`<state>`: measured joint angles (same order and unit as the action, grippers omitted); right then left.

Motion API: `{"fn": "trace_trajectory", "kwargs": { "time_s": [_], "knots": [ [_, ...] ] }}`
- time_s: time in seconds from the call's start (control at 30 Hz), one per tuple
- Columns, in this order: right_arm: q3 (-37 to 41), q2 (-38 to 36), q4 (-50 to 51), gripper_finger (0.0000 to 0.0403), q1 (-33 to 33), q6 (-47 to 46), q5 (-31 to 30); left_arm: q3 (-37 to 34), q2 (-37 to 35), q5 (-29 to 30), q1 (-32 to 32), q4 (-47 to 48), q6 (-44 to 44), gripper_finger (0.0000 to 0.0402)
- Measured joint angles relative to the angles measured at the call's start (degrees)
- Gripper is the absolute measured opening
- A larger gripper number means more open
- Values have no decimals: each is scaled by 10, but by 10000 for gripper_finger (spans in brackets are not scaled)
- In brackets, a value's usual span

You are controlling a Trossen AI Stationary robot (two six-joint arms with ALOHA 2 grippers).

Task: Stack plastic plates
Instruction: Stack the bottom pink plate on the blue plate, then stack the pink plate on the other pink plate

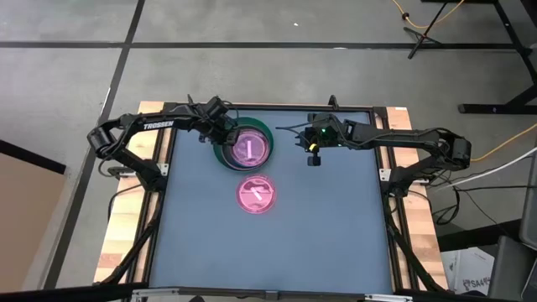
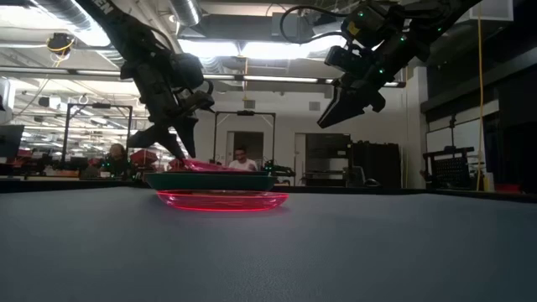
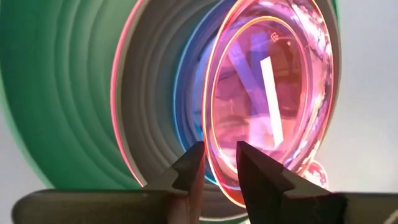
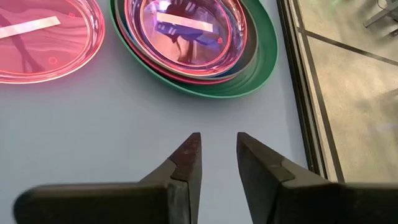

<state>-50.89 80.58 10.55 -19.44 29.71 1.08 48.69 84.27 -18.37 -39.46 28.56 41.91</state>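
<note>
While left gripper (image 1: 220, 132) sits at stack (image 1: 245, 148) rim, fingers parted, holding nothing, one pink plate (image 1: 256, 195) lies loose; fetch next. Right gripper (image 1: 312, 157) hovers open, empty.

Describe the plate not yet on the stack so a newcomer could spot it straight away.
Start at the dark green plate near the table's far edge, which carries the stack beside the left pincer. Just nearer the table's middle lies a lone translucent pink plate, flat on the grey surface. It alone sits apart from the stack, nothing under or on it.
</note>
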Motion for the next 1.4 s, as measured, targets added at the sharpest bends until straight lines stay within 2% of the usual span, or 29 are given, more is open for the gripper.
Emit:
{"fn": "trace_trajectory", "kwargs": {
  "time_s": [0.5,0.83,0.97,1.13,1.4],
  "knots": [
    [0,0,0,92,0,0,0,0,-3,-2,-2,28,-3,82],
    [0,0,1,92,0,-27,16,0,-67,3,6,28,-25,82],
    [0,0,0,92,0,-30,66,0,-119,52,41,23,-43,82],
    [0,0,-1,92,2,-41,119,0,-183,110,114,4,-75,82],
    [0,0,-7,92,52,-75,120,0,-226,199,260,-16,-96,82]
  ]
}}
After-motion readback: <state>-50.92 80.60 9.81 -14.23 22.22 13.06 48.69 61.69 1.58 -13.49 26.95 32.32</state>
